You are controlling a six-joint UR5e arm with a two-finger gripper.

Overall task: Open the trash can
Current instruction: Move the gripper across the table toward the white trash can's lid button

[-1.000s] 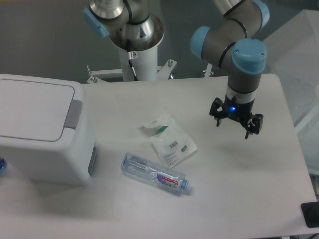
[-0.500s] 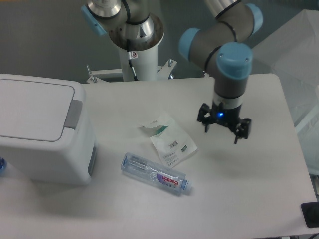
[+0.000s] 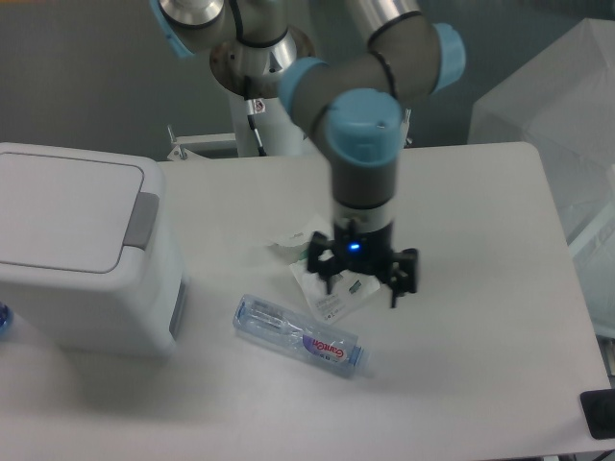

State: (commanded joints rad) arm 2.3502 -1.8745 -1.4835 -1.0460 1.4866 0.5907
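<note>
Bin lid is closed; gripper, fingers spread and empty, hangs over the packet, well apart from the grey tab.

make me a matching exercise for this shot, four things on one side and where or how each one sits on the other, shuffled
Things:
1. large white boxy plastic trash can
2. clear plastic water bottle
3. flat white plastic packet
4. black two-finger gripper

Places or states:
A. lying on its side near the front of the table
B. hanging open above the table, over the packet
C. standing at the left edge with its lid shut
D. flat on the table, partly hidden behind the gripper

Pairs: 1-C, 2-A, 3-D, 4-B
</note>
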